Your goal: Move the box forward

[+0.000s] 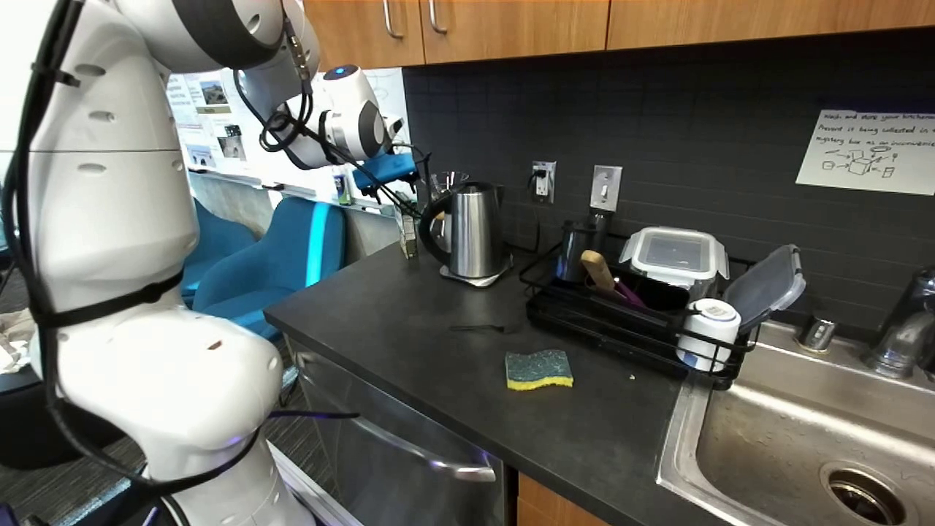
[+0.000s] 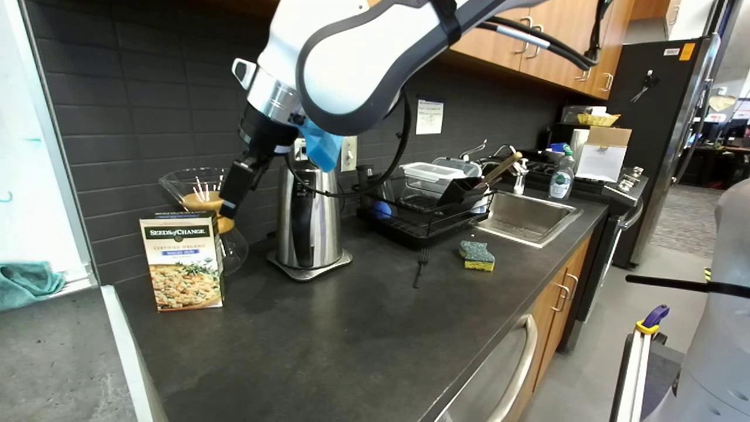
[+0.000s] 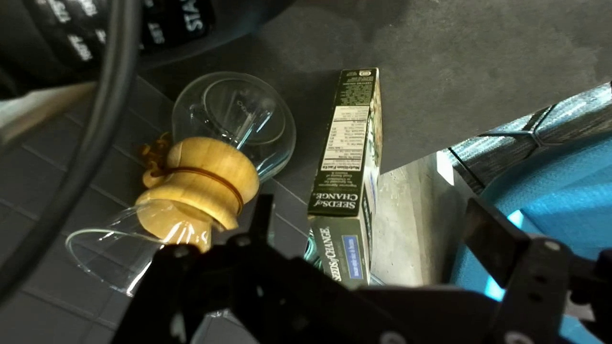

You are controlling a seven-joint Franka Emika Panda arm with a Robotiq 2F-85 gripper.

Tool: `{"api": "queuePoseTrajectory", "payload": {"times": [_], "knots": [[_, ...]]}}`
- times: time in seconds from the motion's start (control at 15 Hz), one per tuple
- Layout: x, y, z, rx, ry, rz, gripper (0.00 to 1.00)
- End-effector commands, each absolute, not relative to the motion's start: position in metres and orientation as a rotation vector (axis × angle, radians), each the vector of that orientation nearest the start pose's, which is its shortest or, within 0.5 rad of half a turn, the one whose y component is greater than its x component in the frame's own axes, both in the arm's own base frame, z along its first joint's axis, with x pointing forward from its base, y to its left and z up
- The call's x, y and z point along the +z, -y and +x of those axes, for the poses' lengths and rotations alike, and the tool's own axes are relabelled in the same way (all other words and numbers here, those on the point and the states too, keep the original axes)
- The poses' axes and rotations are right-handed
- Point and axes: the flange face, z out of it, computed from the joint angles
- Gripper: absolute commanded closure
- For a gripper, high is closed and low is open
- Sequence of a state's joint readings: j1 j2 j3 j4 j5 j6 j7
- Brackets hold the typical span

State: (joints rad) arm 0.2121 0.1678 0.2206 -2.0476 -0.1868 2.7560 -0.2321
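The box [image 2: 183, 264] is a printed carton with dark green and cream faces and a food picture. It stands upright at the counter's far end, beside a glass carafe, and also shows in an exterior view [image 1: 407, 234]. In the wrist view the box [image 3: 345, 138] shows its narrow side and top. My gripper [image 3: 377, 224] is open, with its fingers wide apart and nothing held. The box appears between the fingers, nearer the left one in that view. In an exterior view the gripper [image 2: 231, 190] hangs tilted near the box's top right corner, seemingly apart from it.
A glass carafe [image 3: 234, 119] with a wooden collar stands close beside the box. A steel kettle [image 2: 310, 217] is near it. A fork [image 2: 420, 268], a sponge [image 2: 477, 255] and a dish rack [image 2: 410, 225] lie further along the counter. A blue chair [image 1: 270, 256] is beyond the counter edge.
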Motion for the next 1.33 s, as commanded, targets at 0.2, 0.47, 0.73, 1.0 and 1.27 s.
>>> {"api": "queuePoseTrajectory", "payload": {"times": [0.2,0.47,0.73,1.0,1.27], "knots": [[0.417,-0.273,0.581,-0.909,1.252,-2.747,0.0],[0.41,-0.279,0.587,-0.925,1.279,-2.721,0.0],[0.403,-0.285,0.594,-0.937,1.31,-2.694,0.0],[0.396,-0.289,0.598,-0.933,1.333,-2.678,0.0],[0.389,-0.288,0.602,-0.924,1.349,-2.679,0.0]]}}
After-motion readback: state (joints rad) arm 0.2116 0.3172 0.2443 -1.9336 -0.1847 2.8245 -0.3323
